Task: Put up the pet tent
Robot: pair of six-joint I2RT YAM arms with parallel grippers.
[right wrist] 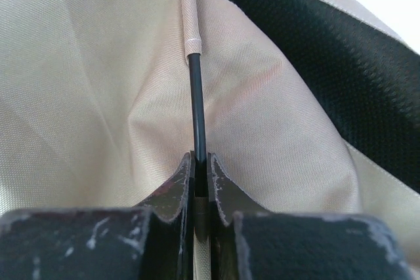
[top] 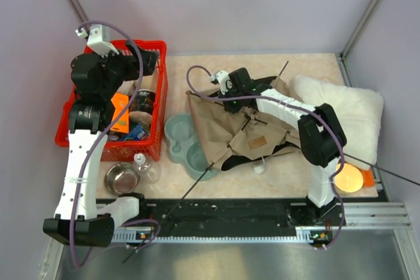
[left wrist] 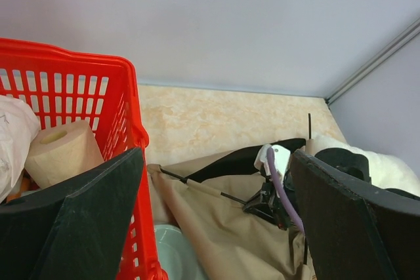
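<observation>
The pet tent (top: 246, 129) lies collapsed in the middle of the table, tan fabric with black lining, a brown label patch (top: 257, 141) and a white pompom (top: 260, 168). My right gripper (top: 230, 96) is at its back left part. In the right wrist view it (right wrist: 201, 159) is shut on a thin dark pole (right wrist: 197, 96) where the pole leaves a tan sleeve. My left gripper (top: 149, 63) hangs over the red basket, open and empty (left wrist: 215, 162), with the tent (left wrist: 223, 227) in front of it.
A red basket (top: 157, 50) with a paper roll (left wrist: 62, 149) and several items stands at the left. A green double bowl (top: 187, 142), a steel bowl (top: 121, 178) and a bottle (top: 144, 165) sit beside the tent. A fluffy cushion (top: 348, 113) and a yellow disc (top: 348, 178) are at the right.
</observation>
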